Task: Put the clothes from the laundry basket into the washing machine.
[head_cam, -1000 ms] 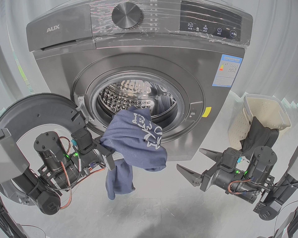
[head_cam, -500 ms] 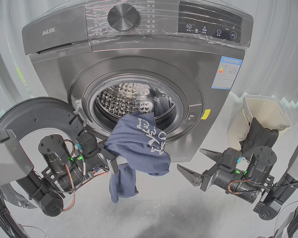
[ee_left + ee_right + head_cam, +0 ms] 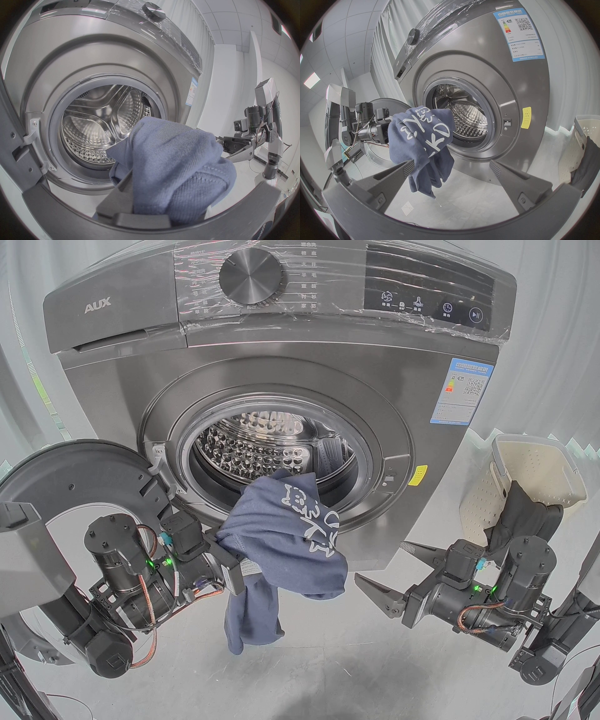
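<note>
One navy shirt (image 3: pixel 281 540) in L gripper (image 3: pixel 240 568) — hangs vertical, top toward drum (image 3: pixel 250 446).

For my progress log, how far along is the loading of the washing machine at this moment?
Done: the door stands open. In hand: the left gripper is shut on the navy shirt, held before the drum, not yet inside. Left: a dark garment hangs over the laundry basket rim; the right gripper is open and empty.

The pale grey floor (image 3: pixel 362 659) carries the grey washing machine (image 3: pixel 125 384). The cream laundry basket (image 3: pixel 544 468) stands on this floor too, just beside the machine's right side.
</note>
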